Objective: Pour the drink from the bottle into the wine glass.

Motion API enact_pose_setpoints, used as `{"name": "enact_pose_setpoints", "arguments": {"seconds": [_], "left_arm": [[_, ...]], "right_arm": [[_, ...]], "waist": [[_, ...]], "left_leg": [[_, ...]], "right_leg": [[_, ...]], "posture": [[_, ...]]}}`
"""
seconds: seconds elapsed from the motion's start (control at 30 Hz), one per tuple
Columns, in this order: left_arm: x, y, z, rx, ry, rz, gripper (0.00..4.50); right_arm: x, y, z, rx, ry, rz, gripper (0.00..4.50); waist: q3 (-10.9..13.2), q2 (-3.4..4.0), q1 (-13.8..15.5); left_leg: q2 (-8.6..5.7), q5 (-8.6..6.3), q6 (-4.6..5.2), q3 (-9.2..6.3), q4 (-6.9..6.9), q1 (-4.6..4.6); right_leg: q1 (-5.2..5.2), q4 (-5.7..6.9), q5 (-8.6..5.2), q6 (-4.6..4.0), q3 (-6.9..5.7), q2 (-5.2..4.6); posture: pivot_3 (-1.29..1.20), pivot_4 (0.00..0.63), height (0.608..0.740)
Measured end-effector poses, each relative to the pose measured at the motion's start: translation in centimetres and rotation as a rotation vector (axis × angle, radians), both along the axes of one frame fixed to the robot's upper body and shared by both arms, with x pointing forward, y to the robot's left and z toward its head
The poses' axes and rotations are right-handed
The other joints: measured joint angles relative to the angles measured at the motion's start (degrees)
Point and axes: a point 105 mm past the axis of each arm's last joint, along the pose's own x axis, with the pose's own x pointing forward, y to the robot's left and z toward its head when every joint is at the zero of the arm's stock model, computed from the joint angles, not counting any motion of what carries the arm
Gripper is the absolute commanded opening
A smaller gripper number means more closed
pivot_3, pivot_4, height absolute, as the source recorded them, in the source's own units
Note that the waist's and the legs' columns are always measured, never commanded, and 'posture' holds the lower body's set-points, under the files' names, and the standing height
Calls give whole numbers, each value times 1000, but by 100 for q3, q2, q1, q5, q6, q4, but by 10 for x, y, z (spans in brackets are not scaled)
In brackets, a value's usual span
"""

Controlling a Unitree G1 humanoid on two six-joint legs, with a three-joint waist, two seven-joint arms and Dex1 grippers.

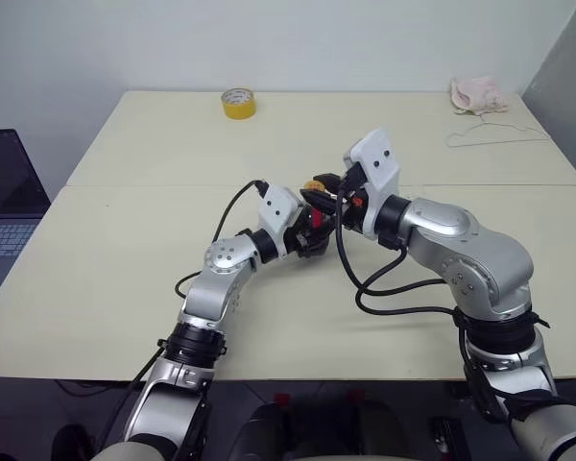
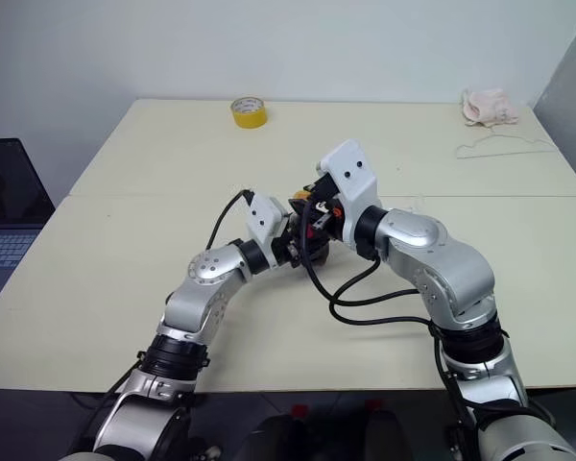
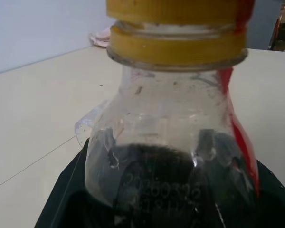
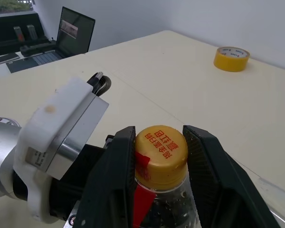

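Bottle (image 4: 159, 190) mid-frame, body hidden behind both arms, left pincer (image 1: 312, 233) clamped on its body, right pincer (image 4: 159, 156) clamped on yellow cap (image 4: 160, 153), drink (image 3: 156, 180) barely visible

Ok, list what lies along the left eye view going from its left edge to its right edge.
Laptop → yellow tape roll → left gripper holding the bottle → right gripper around the yellow cap → pink cloth at the far right corner, with a wire hanger beside it.
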Motion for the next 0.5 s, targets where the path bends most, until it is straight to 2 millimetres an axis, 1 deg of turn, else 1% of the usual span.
{"name": "enact_pose_setpoints", "arguments": {"seconds": [0.17,0.33,0.5], "left_arm": [[-6,3,-2,11,14,-19,2301],[-25,0,2,-17,44,-119,2172],[-44,-7,1,-3,86,-223,2009]], "right_arm": [[-3,-1,-3,7,5,61,1216],[-13,-11,0,-18,-52,289,1216],[-22,-24,0,-113,-99,540,1215]], "waist": [[0,0,0],[0,0,8],[0,0,1]], "left_leg": [[-1,0,0,1,-1,0],[0,0,0,1,0,0],[5,0,0,1,-1,3]], "right_leg": [[0,0,0,0,1,0],[3,-4,0,0,-2,1],[8,-6,0,0,-3,5]], "posture": [[0,150,740],[0,150,740],[0,150,740]]}}
